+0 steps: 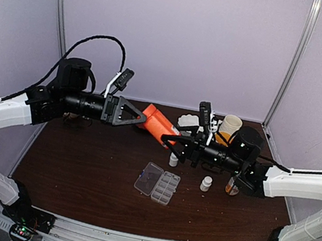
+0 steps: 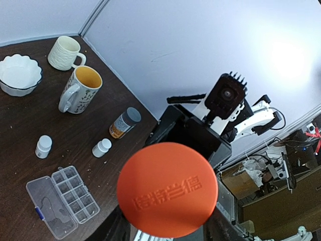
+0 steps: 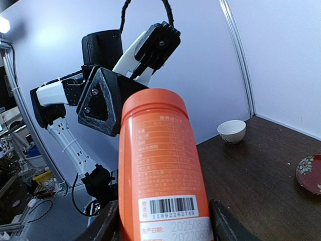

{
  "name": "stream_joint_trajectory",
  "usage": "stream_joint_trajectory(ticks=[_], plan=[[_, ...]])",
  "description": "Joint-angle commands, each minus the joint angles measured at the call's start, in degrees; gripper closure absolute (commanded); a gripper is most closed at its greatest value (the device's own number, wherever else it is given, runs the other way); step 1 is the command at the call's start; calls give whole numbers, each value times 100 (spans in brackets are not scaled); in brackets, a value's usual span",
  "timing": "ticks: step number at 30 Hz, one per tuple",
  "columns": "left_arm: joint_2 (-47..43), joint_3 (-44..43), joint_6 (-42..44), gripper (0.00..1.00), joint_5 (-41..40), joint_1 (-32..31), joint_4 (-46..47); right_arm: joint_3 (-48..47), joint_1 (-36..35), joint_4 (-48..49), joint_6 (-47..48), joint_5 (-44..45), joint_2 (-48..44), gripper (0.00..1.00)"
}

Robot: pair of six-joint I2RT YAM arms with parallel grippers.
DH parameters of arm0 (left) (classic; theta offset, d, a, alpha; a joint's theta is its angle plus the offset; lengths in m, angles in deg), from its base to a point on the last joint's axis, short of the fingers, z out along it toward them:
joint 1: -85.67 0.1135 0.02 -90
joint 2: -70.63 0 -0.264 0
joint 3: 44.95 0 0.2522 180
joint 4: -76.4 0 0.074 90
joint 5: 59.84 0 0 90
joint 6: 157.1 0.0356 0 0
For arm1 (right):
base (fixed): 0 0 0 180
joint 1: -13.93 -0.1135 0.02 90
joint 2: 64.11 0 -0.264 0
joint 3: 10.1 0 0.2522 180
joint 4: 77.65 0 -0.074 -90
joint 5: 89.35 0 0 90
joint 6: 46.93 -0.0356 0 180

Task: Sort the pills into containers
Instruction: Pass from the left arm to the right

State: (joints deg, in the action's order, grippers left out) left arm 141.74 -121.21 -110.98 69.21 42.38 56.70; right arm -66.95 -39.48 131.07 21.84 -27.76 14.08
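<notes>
Dark tabletop (image 1: 77,168) holds the open pill box (image 1: 158,184) at 6 o'clock from the orange bottle (image 1: 159,123), pinched midair by left gripper (image 1: 144,117) and right gripper (image 1: 171,140); uneven twisting could fling pills past the box.

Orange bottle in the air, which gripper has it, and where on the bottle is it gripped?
Both hold the orange bottle: the left gripper at its cap end, the right gripper on the lower body beside the barcode.
</notes>
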Motion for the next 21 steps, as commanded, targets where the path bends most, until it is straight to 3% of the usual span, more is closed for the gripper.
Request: stream_joint_trajectory(ticks=[1, 6, 8, 10, 13, 14, 19, 21], plan=[[31, 22, -263, 93, 4, -74, 338, -222, -117, -259, 398, 0, -27, 58], [11, 80, -302, 94, 226, -74, 558, -178, -109, 46, -12, -214, 22, 41], [-24, 88, -278, 94, 258, -72, 558, -106, -100, 280, -214, -277, -4, 41], [-59, 95, -242, 94, 261, -72, 558, -62, -91, 482, -414, -374, -6, 51], [-91, 98, -211, 91, 266, -72, 558, -92, -91, 535, -539, -429, 11, 54], [-103, 102, -187, 85, 270, -74, 558, -94, -90, 549, -569, -458, 14, 56], [-273, 174, 56, 33, 4, -74, 459, -116, -82, 503, -689, -558, -13, 59], [-336, 193, 98, 23, -121, -75, 454, -112, -82, 491, -717, -642, -24, 60]])
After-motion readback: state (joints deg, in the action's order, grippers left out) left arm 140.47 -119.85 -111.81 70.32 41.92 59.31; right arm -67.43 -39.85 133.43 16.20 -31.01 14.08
